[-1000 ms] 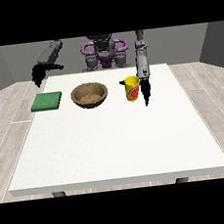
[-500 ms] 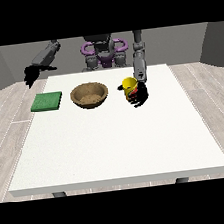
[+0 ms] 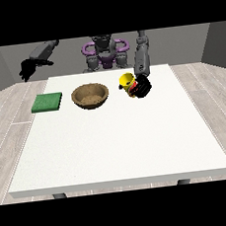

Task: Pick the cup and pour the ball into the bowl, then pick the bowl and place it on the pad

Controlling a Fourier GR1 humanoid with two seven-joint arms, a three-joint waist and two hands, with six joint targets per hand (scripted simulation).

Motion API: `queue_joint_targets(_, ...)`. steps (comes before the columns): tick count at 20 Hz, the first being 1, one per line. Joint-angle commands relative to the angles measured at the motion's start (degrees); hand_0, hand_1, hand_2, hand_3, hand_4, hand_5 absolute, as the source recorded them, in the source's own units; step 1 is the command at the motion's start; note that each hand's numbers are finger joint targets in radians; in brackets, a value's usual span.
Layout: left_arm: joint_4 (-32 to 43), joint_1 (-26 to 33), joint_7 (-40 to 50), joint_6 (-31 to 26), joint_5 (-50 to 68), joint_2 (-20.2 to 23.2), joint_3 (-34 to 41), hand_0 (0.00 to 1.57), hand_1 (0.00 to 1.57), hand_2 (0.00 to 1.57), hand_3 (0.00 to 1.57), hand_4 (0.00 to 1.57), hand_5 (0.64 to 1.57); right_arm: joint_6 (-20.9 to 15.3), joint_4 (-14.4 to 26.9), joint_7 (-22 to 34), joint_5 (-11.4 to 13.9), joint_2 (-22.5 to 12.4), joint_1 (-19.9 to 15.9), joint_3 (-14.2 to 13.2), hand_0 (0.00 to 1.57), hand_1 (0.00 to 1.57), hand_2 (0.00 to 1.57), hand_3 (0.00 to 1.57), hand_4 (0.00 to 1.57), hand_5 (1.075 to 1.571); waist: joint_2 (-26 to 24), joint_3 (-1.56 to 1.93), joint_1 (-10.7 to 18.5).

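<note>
Starting at the left: the hand at the view's left (image 3: 29,69) is hanging in the air past the far left corner of the table (image 3: 114,149), off the edge and well away from everything. It's a black shape with the fingers drooping downward, looking relaxed rather than curled, and it's holding nothing.

Next, sitting on the table near the far left, is the pad (image 3: 47,102), a flat green square with a matte look, lying flush on the white surface. Just to its right is the bowl (image 3: 90,95), round and shallow, brown with a speckled, wood-like inside and a fairly thick rim. It's resting upright and apart from the pad.

Moving right again, the cup (image 3: 127,82) is a bright yellow cylinder, with some red showing on its side. It's tilting a bit toward the left, its open mouth facing up and toward the bowl. I can't make out the ball in this shot. The hand at the view's right (image 3: 142,86) is wrapping its black fingers around the right side of the cup, gripping it, with the grey forearm coming down from the far side.

The tabletop itself is smooth, plain white and rectangular.
</note>
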Motion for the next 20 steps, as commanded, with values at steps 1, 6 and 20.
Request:
queue_joint_targets(1,0.7,-1.2,11.1,7.3,-10.8,1.2,-6.8,1.38,1.38,1.57,1.57,1.02,1.544,1.4,5.8,-1.4,1.1,0.2,1.8,0.4,0.0,0.0,0.27,0.36,0.0,1.569,-6.8,0.01,-0.1)
queue_joint_targets(6,5.8,-2.6,23.5,14.4,-27.2,-3.2,-17.2,1.36,1.36,1.57,1.57,0.97,1.559,1.7,10.3,1.8,0.7,0.1,0.5,0.4,0.0,0.0,0.15,0.24,0.35,1.566,-12.5,0.06,0.0)
queue_joint_targets(20,9.7,-19.9,58.0,-4.9,-55.3,-13.0,-40.7,0.58,0.58,1.57,1.57,0.74,1.57,2.9,26.1,-6.2,2.3,-3.1,2.2,-3.5,0.0,0.0,0.09,0.24,0.72,1.541,-18.4,-0.13,7.8)
